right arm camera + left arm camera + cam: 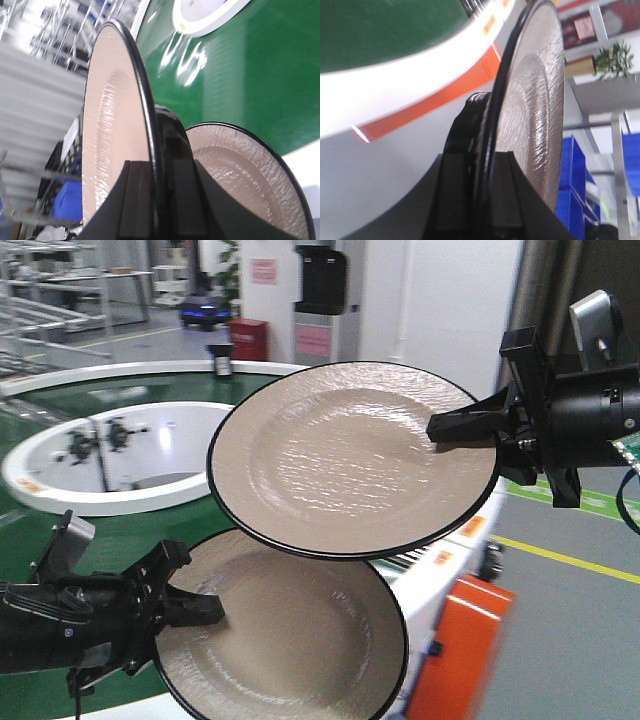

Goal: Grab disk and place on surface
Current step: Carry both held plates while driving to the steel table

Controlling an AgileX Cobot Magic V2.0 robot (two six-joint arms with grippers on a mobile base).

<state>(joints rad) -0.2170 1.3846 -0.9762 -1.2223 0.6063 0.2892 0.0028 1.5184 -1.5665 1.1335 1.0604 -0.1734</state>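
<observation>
Two beige disks with black rims are held in the air, tilted toward the front camera. My right gripper (pixel 470 425) is shut on the right rim of the upper disk (pixel 350 460), which overlaps the lower one. The right wrist view has this disk (pixel 115 125) edge-on between the jaws of the right gripper (pixel 160 200), with the lower disk (pixel 245 170) behind. My left gripper (pixel 195 612) is shut on the left rim of the lower disk (pixel 290 640). That disk (pixel 535 110) stands edge-on in the left gripper (pixel 485 200). The surface is out of view.
A green ring conveyor belt (pixel 130 540) with white rims lies below and behind the disks, around a white inner island (pixel 120 455). A small black object (pixel 222 358) stands on the belt's far side. An orange panel (pixel 455 650) runs along the conveyor's outer side.
</observation>
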